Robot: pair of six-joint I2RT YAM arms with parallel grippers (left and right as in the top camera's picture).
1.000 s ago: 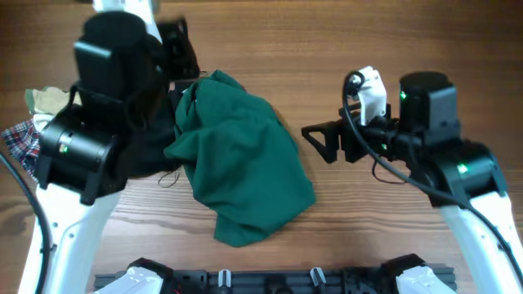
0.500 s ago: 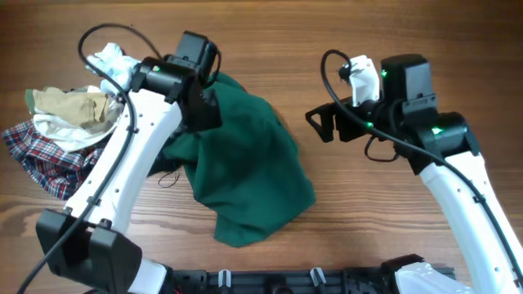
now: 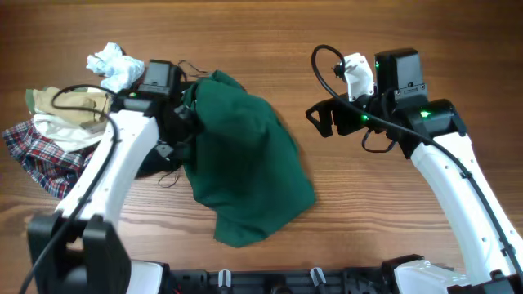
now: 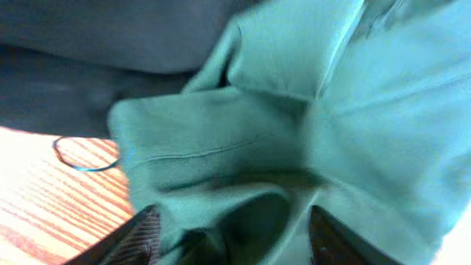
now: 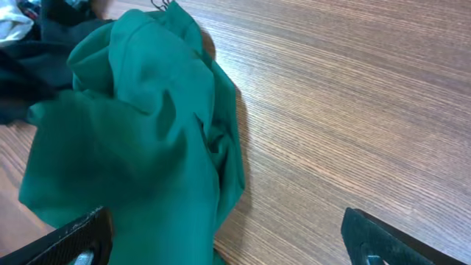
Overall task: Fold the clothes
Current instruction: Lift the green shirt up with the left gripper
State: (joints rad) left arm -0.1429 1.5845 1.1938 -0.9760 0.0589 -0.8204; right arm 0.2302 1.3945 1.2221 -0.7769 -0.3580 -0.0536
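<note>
Green garment point(image 3: 245, 155) lay crumpled mid-bench point(image 3: 376, 237), its left edge over a black garment point(image 4: 88, 66). Left gripper point(image 4: 232, 239) was spread, straddling a green fold, nothing pinched. Best to clamp one edge layer, not a bunch, then draw it flat. Left arm reached in low. Right gripper point(image 3: 320, 122) was released, pointing left, apart from the cloth.

From overhead we look straight down on the wooden table point(image 3: 392, 33). Our left wrist view sits very close to the green garment point(image 4: 331, 132), blurred, and seems to face downward. Our right wrist view stands farther off, looking slantwise across the table at that same garment, shared by all three.
</note>
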